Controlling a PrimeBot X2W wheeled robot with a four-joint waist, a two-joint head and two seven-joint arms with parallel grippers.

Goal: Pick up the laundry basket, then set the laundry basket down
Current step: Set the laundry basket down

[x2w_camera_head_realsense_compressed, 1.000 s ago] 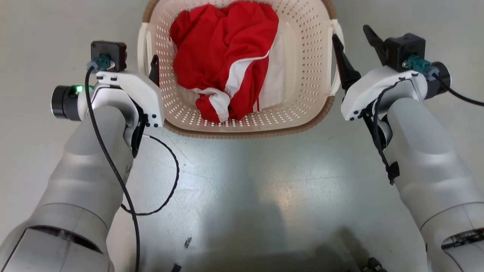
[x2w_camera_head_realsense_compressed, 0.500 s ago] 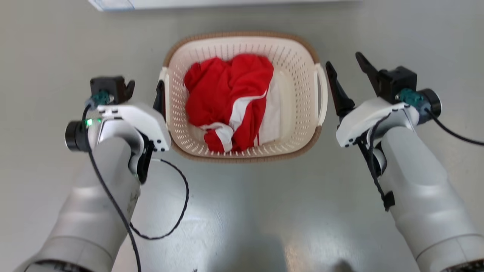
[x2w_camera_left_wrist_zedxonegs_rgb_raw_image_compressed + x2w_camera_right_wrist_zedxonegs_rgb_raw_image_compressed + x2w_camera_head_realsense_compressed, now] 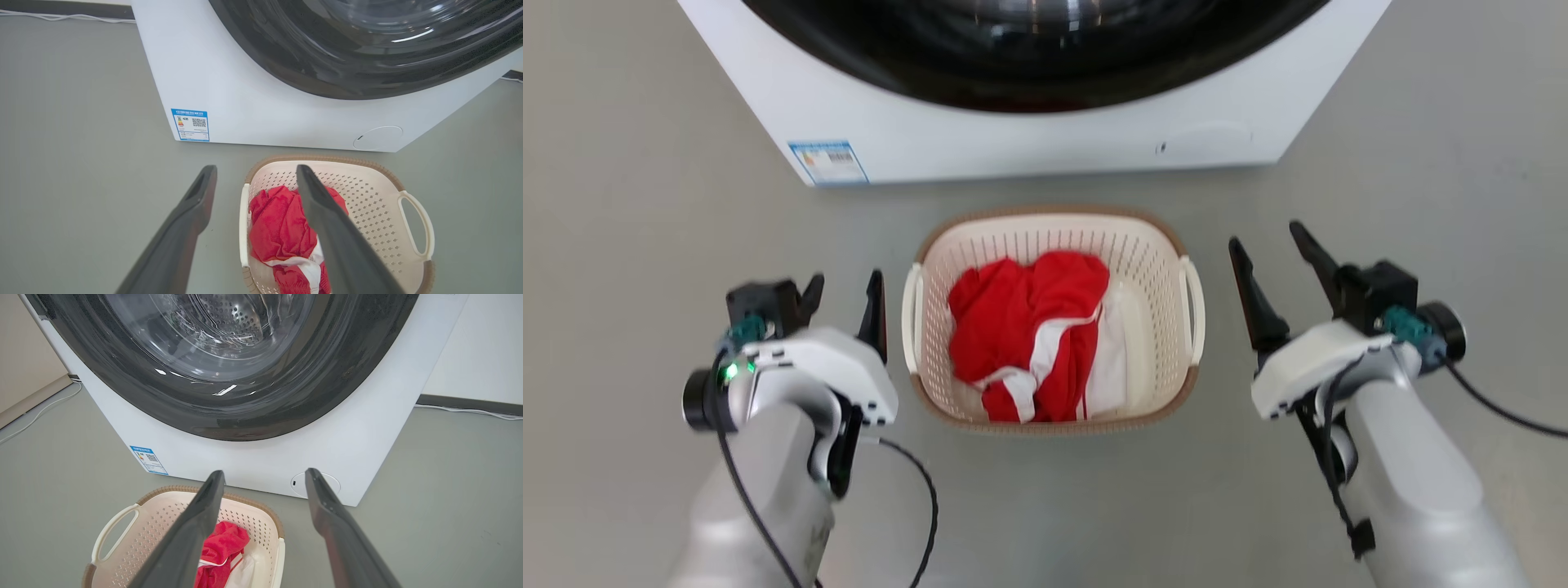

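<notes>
Laundry basket (image 3: 1152, 269) on the floor (image 3: 621, 245), red-and-white garment (image 3: 1029, 327) inside, at 6 o'clock of the washing machine (image 3: 1013, 139). Left end effector (image 3: 845, 279) at its 9 o'clock, right end effector (image 3: 1264, 235) at 3 o'clock; both released, empty.

Floor: a smooth, faintly glossy grey floor (image 3: 1045, 506) runs beneath and around both grippers.
Laundry basket: the cream perforated laundry basket (image 3: 1152, 269), with its brown woven-look rim, stands upright on the floor between the left gripper (image 3: 845, 279) and the right gripper (image 3: 1264, 235). Its left side is just beside the left gripper's inner finger. Its right side is near the right gripper but apart from it.
Washing machine: a white front-loading washing machine (image 3: 1045, 139) stands on the floor ahead of both sets of fingertips, just beyond the basket, with a narrow strip of bare floor between them.
Cable: a thin white cable (image 3: 470, 411) lies at the foot of the wall, well ahead and to the right of the right gripper.
</notes>
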